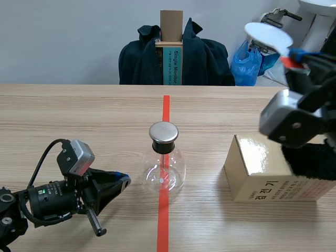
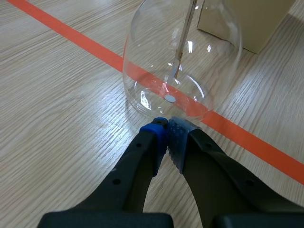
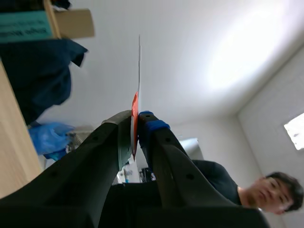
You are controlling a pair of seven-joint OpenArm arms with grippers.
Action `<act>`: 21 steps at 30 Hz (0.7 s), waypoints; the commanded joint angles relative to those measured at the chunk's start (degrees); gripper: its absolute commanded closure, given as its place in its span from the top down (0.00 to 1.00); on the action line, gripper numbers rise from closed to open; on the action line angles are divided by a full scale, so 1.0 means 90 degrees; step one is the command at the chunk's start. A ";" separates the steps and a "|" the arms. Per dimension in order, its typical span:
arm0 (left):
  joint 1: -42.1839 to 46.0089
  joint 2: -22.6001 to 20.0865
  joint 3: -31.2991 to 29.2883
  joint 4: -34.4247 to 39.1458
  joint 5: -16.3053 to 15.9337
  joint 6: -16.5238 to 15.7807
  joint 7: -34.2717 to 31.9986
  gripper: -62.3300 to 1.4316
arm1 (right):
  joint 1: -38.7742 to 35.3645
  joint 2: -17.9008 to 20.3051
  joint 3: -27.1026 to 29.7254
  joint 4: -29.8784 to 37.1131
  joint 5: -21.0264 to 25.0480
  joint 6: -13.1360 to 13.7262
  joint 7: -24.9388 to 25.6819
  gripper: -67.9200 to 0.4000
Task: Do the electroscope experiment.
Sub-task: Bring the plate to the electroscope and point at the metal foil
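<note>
Scene view: the electroscope flask (image 1: 164, 164) stands mid-surface (image 1: 79, 121) on the red tape line (image 1: 166, 110), with a box (image 1: 268, 170) to its right. The right claw (image 1: 292, 56) is raised at far right with a white disc (image 1: 268, 34).

Left wrist view: the left claw (image 2: 167, 129), its 2 fingers pressed together, sits just beside the flask.

Right wrist view: the right claw pinches the disc's red tab (image 3: 135, 107).

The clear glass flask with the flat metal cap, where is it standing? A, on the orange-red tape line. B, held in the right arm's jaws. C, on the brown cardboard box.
A: the clear glass flask stands on the orange-red tape line, which passes under its base.
</note>
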 commanded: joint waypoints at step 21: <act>-0.0034 0.0039 -0.0053 0.0126 -0.0063 0.0012 -0.0087 0.07 | 0.0906 -0.0865 -0.1341 -0.1775 -0.0998 -0.0073 0.0112 0.02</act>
